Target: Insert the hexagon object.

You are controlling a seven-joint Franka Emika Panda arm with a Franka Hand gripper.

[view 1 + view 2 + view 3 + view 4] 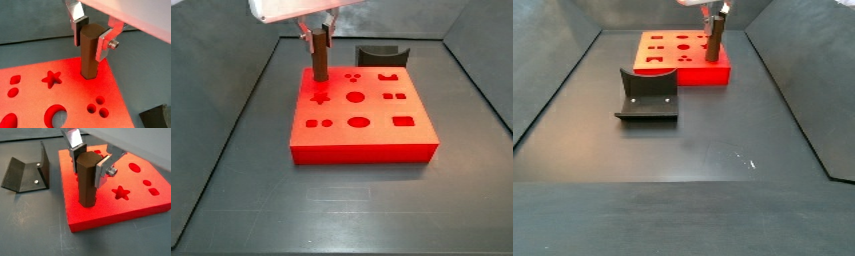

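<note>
The hexagon object [88, 60] is a slim brown peg standing upright, its lower end in a hole near a corner of the red block [40, 95]. My gripper [89, 47] is straight above the block, and its silver fingers clasp the peg's top from two sides. Both wrist views show this; the peg [85, 190] rises from the red block [127, 210] between the fingers of the gripper [87, 176]. In one side view the peg [321, 62] [714, 42] stands on the block's far part under the gripper [318, 35] [716, 18].
The red block [358, 140] has star, round and square holes. A dark grey curved block [381, 54] stands just behind it. The fixture [647, 95] stands on the floor behind the red block [680, 70], and also shows in a wrist view [27, 173]. Tray walls surround the floor.
</note>
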